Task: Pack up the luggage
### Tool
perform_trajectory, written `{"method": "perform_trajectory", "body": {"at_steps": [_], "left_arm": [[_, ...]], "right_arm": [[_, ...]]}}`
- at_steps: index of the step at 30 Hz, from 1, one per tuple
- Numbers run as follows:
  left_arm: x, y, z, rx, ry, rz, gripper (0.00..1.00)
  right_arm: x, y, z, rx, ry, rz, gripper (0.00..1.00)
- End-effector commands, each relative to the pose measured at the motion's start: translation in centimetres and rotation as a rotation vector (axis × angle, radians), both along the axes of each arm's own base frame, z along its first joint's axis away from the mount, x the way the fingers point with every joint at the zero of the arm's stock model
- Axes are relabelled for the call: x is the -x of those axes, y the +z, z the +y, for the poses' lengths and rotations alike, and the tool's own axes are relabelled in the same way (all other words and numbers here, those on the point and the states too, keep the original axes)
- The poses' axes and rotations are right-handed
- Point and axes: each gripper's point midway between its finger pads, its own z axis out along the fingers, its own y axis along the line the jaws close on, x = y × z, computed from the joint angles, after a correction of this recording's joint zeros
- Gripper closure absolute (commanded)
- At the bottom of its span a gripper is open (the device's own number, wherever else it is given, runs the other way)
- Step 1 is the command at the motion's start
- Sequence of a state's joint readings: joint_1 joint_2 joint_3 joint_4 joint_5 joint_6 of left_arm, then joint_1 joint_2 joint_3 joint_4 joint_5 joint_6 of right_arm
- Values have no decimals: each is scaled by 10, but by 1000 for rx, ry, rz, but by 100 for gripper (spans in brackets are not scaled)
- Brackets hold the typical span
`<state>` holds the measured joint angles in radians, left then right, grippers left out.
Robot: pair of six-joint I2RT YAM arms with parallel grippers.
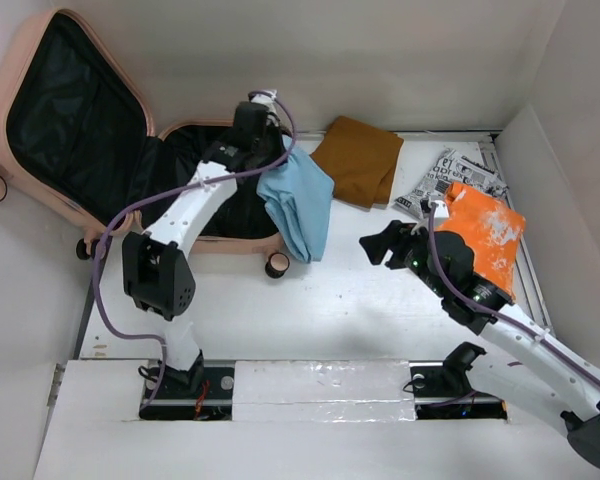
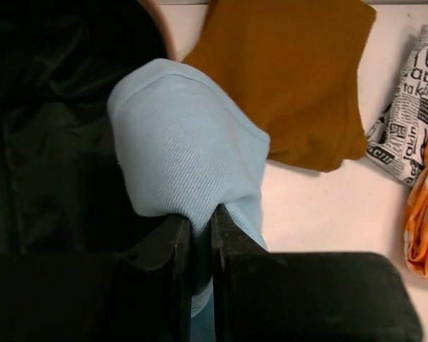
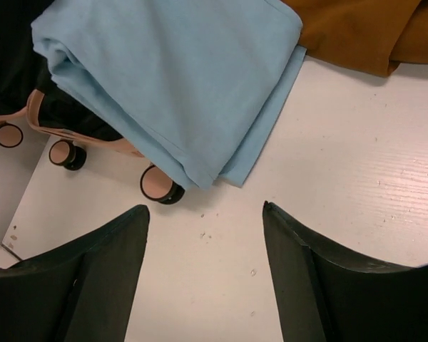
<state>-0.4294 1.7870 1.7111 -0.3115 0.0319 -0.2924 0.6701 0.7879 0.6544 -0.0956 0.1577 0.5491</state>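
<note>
The luggage (image 1: 25,55), a pale pink suitcase with black lining, lies open at the back left; its wheels (image 3: 159,186) show in the right wrist view. My left gripper (image 1: 270,140) is shut on a folded light blue cloth (image 1: 300,205), which hangs over the suitcase's right rim onto the table. In the left wrist view the blue cloth (image 2: 185,149) bunches between the shut gripper (image 2: 202,214). My right gripper (image 1: 385,243) stands open above bare table, right of the blue cloth (image 3: 178,78), with nothing between its fingers (image 3: 114,242).
A folded mustard-brown cloth (image 1: 358,158) lies behind the blue one. A newspaper-print cloth (image 1: 450,178) and an orange cloth (image 1: 485,235) lie at the right, by my right arm. White walls close in the table at the back and right.
</note>
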Motion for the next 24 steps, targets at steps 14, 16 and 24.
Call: {"method": "perform_trajectory", "body": {"at_steps": [14,16,24], "left_arm": [[-78,1,251,7,259,-110,100],[-78,-21,263,-49,298,-73,100],[-62,-29,294,-71,535,-83,24]], "right_arm": [[1,2,15,-45,66,-48,30],[1,7,14,-56,57,-65,30],[-3,1,15,-48,47,-59,29]]}}
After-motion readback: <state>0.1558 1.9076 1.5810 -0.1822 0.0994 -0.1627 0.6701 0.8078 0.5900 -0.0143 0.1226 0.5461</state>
